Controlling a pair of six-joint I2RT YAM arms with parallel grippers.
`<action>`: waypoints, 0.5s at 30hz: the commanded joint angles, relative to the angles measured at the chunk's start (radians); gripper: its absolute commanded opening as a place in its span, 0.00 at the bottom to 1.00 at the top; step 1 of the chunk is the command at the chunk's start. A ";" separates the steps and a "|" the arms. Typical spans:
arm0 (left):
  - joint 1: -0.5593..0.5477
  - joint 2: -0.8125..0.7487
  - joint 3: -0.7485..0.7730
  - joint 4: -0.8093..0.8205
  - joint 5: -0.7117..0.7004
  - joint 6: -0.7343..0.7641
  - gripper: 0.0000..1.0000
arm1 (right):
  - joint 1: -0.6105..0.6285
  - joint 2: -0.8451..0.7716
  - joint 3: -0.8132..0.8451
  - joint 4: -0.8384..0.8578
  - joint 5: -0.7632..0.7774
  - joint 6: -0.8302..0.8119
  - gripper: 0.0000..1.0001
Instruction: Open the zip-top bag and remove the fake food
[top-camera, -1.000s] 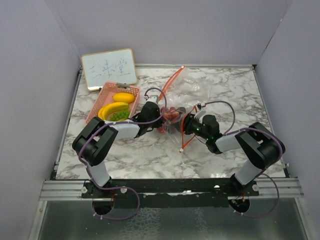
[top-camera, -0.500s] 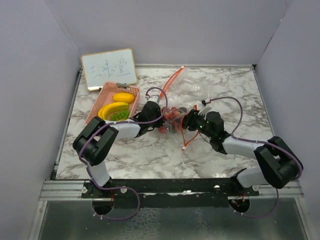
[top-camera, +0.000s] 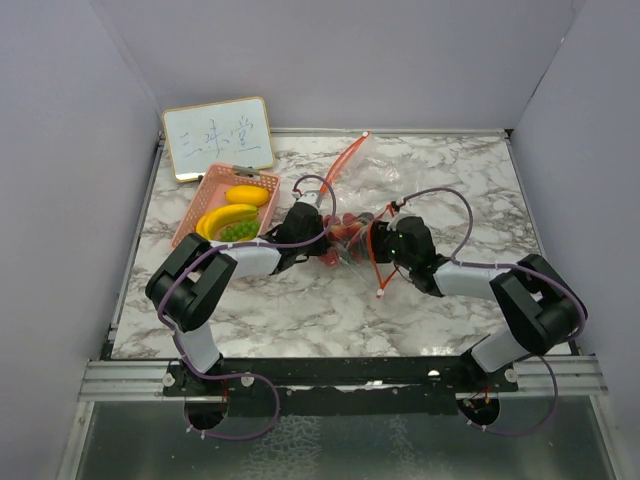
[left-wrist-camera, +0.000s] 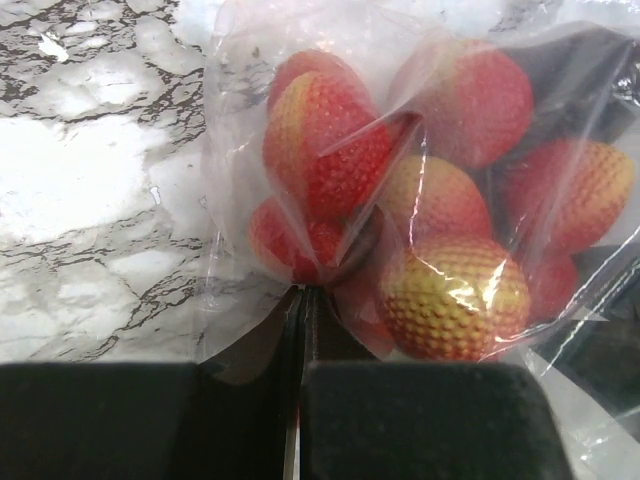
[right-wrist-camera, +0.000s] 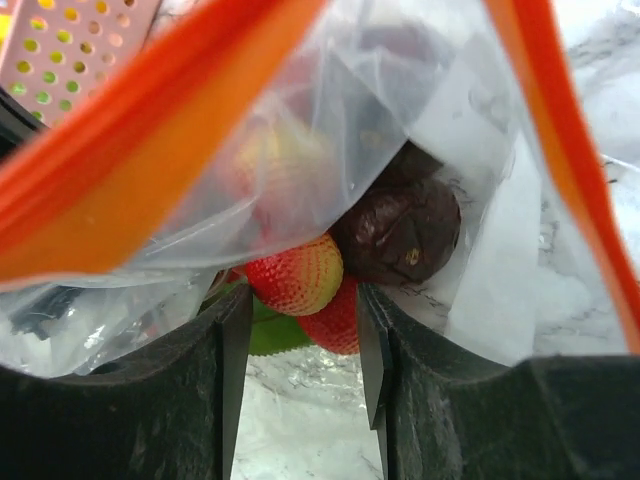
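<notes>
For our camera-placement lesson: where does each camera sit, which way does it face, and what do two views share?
Top external: above and behind the bases, looking down on the table; left arm and right arm show.
Left wrist: on the left arm, facing red berries through the zip-top bag; left gripper shut on its film.
Right wrist: on the right arm, facing into the bag's mouth; right gripper open.
Shared: both wrist views show berries.

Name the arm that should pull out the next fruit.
Right. The right gripper stands open at the mouth of the bag, facing a red berry; the left gripper is shut, pinching it.
</notes>
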 joint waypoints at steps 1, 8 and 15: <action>-0.012 -0.008 0.008 0.014 0.042 0.001 0.00 | 0.004 0.035 0.016 0.014 0.007 -0.017 0.44; -0.016 -0.001 0.006 0.022 0.053 0.002 0.00 | 0.004 0.108 0.031 0.095 -0.091 -0.023 0.52; -0.017 0.000 0.010 0.015 0.058 0.005 0.00 | 0.004 0.163 0.038 0.110 -0.074 -0.011 0.24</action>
